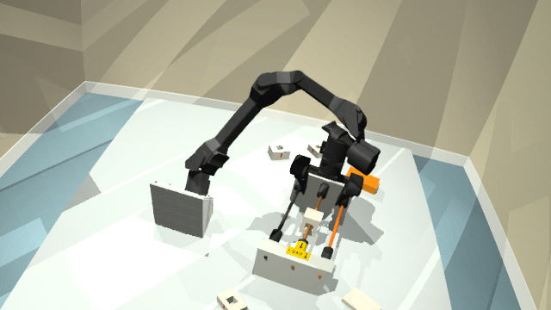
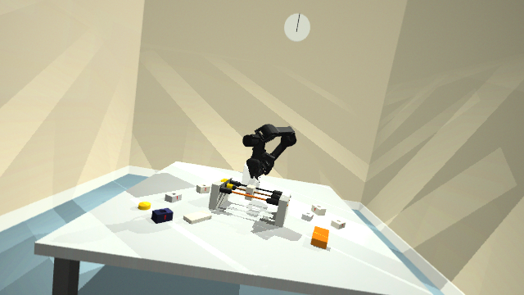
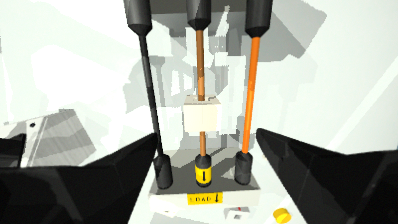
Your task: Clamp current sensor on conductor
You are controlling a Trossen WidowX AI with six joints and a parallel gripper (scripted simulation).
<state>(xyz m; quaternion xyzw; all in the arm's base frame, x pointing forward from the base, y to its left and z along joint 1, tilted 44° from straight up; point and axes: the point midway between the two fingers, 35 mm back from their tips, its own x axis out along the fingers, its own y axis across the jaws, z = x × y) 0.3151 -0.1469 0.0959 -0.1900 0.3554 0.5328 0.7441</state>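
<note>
gripper [image 1: 322, 182] [image 3: 207, 134]: wide, empty | sensor [image 1: 312, 220] [image 2: 250, 191] [image 3: 201, 116]: on middle conductor [image 1: 307, 232] [image 3: 200, 65] | navy block [image 2: 162, 215]: exterior only, not top

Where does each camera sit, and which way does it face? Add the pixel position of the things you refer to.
Top: high, angled down at the rack [image 1: 293, 275] [image 2: 282, 213] [image 3: 255, 196]; arm and gripper [image 1: 325, 182] [image 2: 255, 176] [image 3: 207, 134] show.
Exterior: beyond the table's edge, facing the rack and arm.
Wrist: on the arm, facing down past both fingers at the rods.
Top and wrist share the LOAD label [image 1: 298, 252] [image 3: 204, 198].
</note>
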